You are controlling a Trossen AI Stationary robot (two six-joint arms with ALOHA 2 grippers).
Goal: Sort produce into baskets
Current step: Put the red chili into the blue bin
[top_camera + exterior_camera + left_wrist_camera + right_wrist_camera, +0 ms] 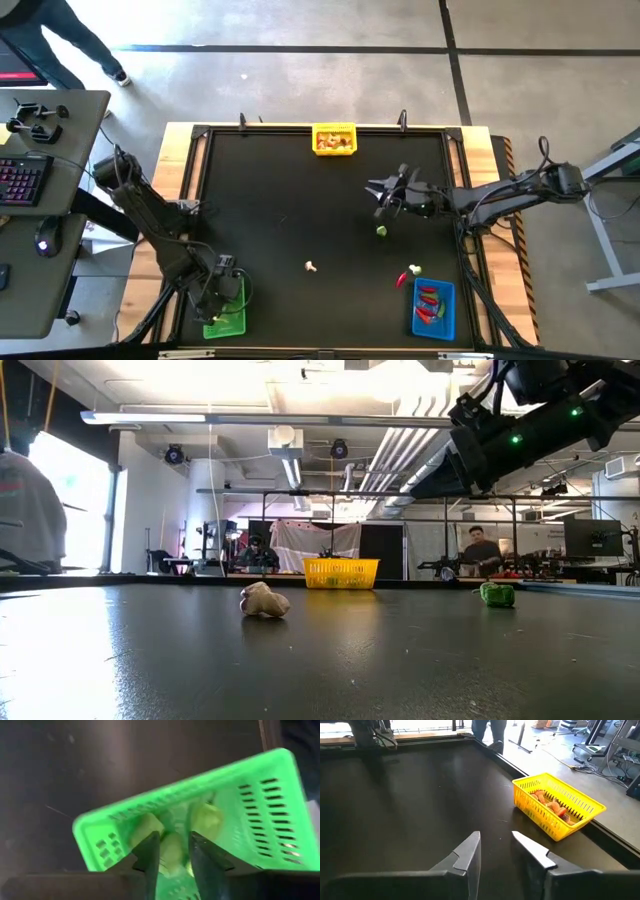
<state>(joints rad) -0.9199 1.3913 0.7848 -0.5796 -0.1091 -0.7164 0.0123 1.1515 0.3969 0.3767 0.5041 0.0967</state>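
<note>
Matte black sheeting covers the bench (300, 190), smooth and faintly scuffed, framed by pale wood at the edges. My left gripper (172, 851) hangs over the green basket (260, 805), a rectangular plastic tub with slotted mesh walls, at the near left corner; my fingers stand a little apart, with nothing pinched between them (pale green lumpy pieces (206, 818) lie in the basket below). My right gripper (496, 845) hovers over bare black surface toward the far right, its two flat wedge-shaped fingers parted and empty.

At the far edge sits the yellow basket (570, 807), same slotted mesh, holding tan and orange-red bits (551, 805). The blue basket (434, 310) stands at the near right corner with glossy red pieces (429, 300) inside. Loose on the bench: a knobbly whitish-tan piece (264, 600) near the middle, a small rounded green piece (497, 594) just below my right gripper in the overhead view, and a red piece with a whitish one (408, 274) touching or nearly so, close beside the blue basket.
</note>
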